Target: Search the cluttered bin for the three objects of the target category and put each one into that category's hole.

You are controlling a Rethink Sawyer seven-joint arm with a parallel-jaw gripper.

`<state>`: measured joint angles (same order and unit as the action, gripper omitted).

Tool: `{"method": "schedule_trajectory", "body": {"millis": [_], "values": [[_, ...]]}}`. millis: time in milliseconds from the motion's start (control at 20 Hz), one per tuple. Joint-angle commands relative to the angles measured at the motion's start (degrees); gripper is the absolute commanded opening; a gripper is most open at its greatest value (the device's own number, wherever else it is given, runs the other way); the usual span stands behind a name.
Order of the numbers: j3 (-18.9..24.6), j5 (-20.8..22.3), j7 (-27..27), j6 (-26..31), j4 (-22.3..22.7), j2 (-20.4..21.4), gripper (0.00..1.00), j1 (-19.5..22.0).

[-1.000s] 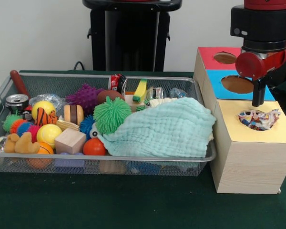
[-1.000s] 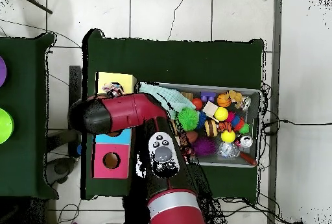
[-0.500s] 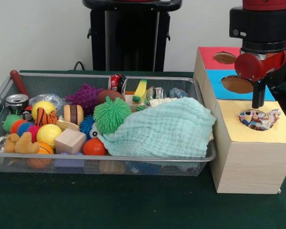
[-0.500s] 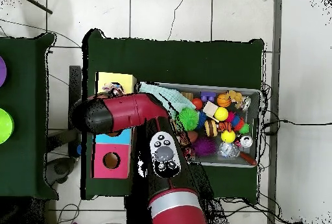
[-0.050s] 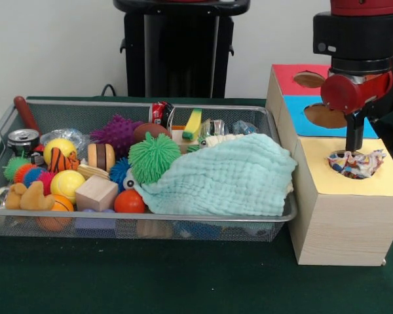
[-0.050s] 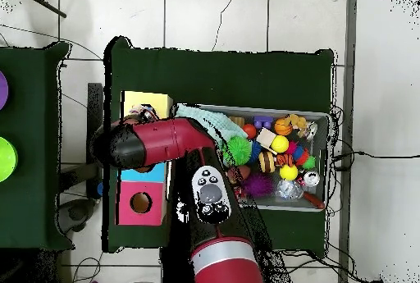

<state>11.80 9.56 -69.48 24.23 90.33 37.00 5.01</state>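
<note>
Front view: wire mesh bin (image 5: 275, 131) on dark green table cover (image 5: 183, 281), heaped with clutter. Mint-green cloth (image 5: 226, 176) draped over the bin's right half. Fuzzy green ball (image 5: 154, 157) just left of the cloth; purple spiky ball (image 5: 118, 131) behind it. Wooden block (image 5: 96, 193), orange ball (image 5: 129, 201) and yellow ball (image 5: 67, 184) along the near rim; tan plush toy (image 5: 29, 196) and tin can (image 5: 23, 139) at the left end.

Wooden sorting box (image 5: 340, 229) beside the bin's right end, top in three colour panels, each with a hole: red farthest, blue in the middle, yellow nearest. Patterned fabric item (image 5: 355, 163) sitting in the yellow panel's hole, bunched edges showing above the rim.

Gripper (image 5: 354, 139) directly above that hole, tip just over the fabric; contact not discernible. Fingers seen as a single dark column: spread or pressed together, cannot tell.

Overhead view: red arm (image 6: 164, 142) across the box, covering only its middle part; yellow panel (image 6: 148, 101) and red panel (image 6: 141, 206) partly exposed, bin (image 6: 321, 206) alongside.
</note>
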Motion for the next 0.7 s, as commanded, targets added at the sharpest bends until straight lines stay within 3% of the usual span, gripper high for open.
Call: {"method": "schedule_trajectory", "body": {"millis": [50,450,700], "values": [[-0.2,2.6,-6.8,-1.1,1.3,-3.3,0.00,1.7],[1.0,2.7,-6.3,-2.8,1.9,-3.9,0.00,2.6],[3.3,3.0,-7.2,-8.7,4.3,-2.2,0.00,4.2]]}}
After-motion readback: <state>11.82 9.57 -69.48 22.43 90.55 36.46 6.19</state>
